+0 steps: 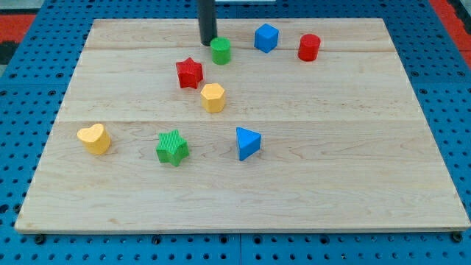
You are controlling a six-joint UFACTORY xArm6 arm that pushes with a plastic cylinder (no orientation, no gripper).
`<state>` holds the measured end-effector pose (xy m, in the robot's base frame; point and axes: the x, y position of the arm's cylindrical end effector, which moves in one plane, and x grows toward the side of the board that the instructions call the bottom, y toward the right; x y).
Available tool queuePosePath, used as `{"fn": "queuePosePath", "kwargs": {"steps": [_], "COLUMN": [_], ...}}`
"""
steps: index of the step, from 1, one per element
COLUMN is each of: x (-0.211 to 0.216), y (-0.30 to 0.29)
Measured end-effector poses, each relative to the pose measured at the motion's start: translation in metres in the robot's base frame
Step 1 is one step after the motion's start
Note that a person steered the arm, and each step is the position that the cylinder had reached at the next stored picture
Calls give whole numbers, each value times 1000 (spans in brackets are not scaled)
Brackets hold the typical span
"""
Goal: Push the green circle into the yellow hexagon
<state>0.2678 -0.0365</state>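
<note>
The green circle (221, 51) stands near the view's top, left of centre. The yellow hexagon (213, 97) lies below it, toward the board's middle, with a gap between them. My tip (208, 41) is just to the upper left of the green circle, close to it or touching it; the rod comes down from the view's top edge.
A red star (189, 73) lies just upper left of the yellow hexagon. A blue cube (266, 37) and a red cylinder (309, 47) stand at the top right. A yellow heart (94, 138), a green star (172, 147) and a blue triangle (247, 143) lie lower down on the wooden board (368, 162).
</note>
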Motion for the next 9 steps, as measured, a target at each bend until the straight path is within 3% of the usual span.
{"fn": "queuePosePath", "kwargs": {"steps": [1,2,3,4,5,6,7,9], "x": [60,10,-7,60,58,15,58,140], "y": [-62,-47,2,-4,5,13,67,37]}}
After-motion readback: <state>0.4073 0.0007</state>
